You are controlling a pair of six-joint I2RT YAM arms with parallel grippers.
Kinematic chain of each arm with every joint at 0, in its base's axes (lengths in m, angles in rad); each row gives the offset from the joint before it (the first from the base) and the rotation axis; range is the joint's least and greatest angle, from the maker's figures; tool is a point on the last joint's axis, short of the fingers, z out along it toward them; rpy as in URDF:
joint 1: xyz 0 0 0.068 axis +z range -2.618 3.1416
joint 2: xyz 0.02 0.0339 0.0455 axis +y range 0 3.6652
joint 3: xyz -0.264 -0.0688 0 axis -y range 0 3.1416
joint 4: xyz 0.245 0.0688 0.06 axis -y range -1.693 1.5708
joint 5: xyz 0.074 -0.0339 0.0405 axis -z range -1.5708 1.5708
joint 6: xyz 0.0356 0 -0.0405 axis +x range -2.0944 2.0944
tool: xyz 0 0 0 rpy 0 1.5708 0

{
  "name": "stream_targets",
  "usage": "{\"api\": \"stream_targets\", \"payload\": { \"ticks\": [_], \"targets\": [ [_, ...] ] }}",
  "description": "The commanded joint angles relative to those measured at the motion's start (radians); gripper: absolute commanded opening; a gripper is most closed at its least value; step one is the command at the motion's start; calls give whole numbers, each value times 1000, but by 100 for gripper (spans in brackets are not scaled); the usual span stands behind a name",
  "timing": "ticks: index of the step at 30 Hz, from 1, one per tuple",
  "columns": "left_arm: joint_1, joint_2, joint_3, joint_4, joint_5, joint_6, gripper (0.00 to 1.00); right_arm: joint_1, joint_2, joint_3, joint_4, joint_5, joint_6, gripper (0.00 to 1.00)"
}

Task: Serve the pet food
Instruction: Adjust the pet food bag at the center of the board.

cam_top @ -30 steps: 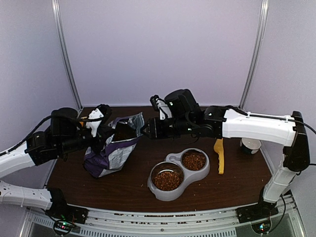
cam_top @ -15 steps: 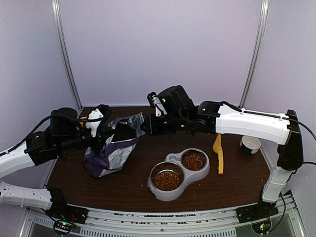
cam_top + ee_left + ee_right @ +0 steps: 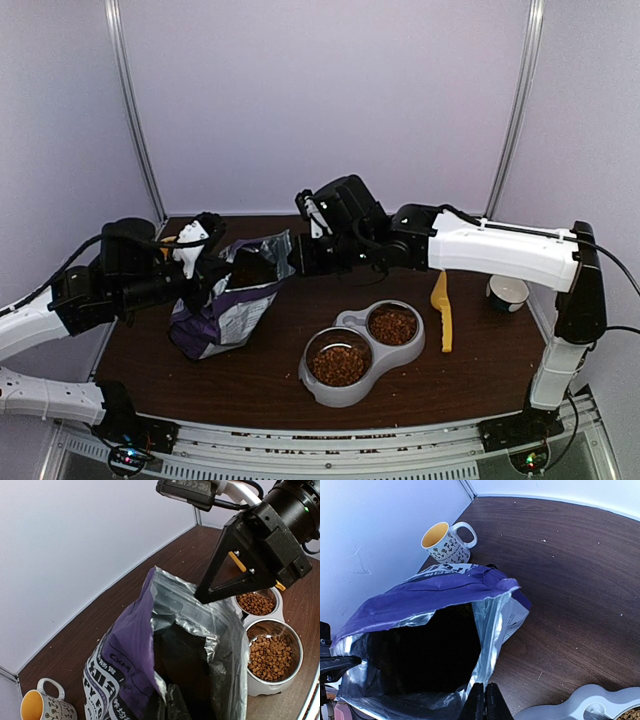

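Kibble (image 3: 339, 364) in bowl (image 3: 350, 320), apart from left fingers (image 3: 176, 706) and right fingers (image 3: 493, 703), both pinching bag (image 3: 235, 305) rim

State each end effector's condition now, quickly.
Left end effector: closed on the purple-and-white foil food bag.
Right end effector: closed on that bag's rim.

We see a purple-and-white bag (image 3: 232, 300) lined silver, reddish-brown pet food (image 3: 338, 365) in a pale grey bowl (image 3: 352, 320), yellow scoop (image 3: 442, 310), dark brown tabletop (image 3: 270, 375), white mug (image 3: 445, 544), yellow inside, perhaps dark-figured.

Dark wooden table (image 3: 270, 380) within plain pale lilac walls (image 3: 320, 100), two metal corner rails (image 3: 133, 100).
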Motion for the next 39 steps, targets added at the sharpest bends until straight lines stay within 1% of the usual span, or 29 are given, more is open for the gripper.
{"api": "stream_targets", "payload": {
  "ticks": [1, 4, 7, 13, 16, 20, 24, 26, 27, 29, 30, 32, 33, 34, 37, 39],
  "targets": [
    [0, -22, 77, 65, 12, -14, 0, 9, -24, 31, -20, 29, 3, 0],
    [0, 22, 163, 72, 70, -46, 0, 21, -67, 37, -36, 69, -8, 0],
    [0, 115, 306, -15, 128, -45, 0, 36, -123, 25, -39, 127, -13, 0],
    [0, 289, 500, -176, 137, -28, 0, 58, -234, -84, 17, 183, 24, 0],
    [0, 331, 540, -205, 159, -39, 0, 76, -277, -138, 35, 217, 38, 0],
    [0, 341, 543, -187, 161, -47, 0, 79, -295, -193, 70, 212, 60, 0],
    [0, 337, 551, -197, 161, -52, 0, 77, -302, -177, 13, 257, 37, 0],
    [0, 339, 563, -216, 171, -50, 0, 74, -305, -148, -44, 297, 8, 12],
    [0, 340, 573, -229, 178, -43, 0, 73, -306, -133, -74, 325, -10, 20],
    [0, 343, 590, -262, 193, -21, 0, 67, -318, -125, -96, 319, -76, 35],
    [0, 343, 598, -279, 196, -1, 0, 58, -328, -126, -98, 295, -113, 40],
    [0, 336, 614, -318, 206, 33, 0, 38, -341, -128, -107, 234, -187, 46],
    [0, 332, 623, -337, 217, 50, 0, 29, -349, -131, -108, 207, -224, 50],
    [0, 326, 631, -357, 230, 68, 0, 22, -356, -136, -106, 167, -272, 53],
    [-1, 306, 649, -400, 261, 114, 0, 17, -376, -142, -104, 117, -402, 63],
    [0, 298, 656, -423, 269, 134, 0, 15, -377, -126, -114, 66, -475, 67]
  ]
}}
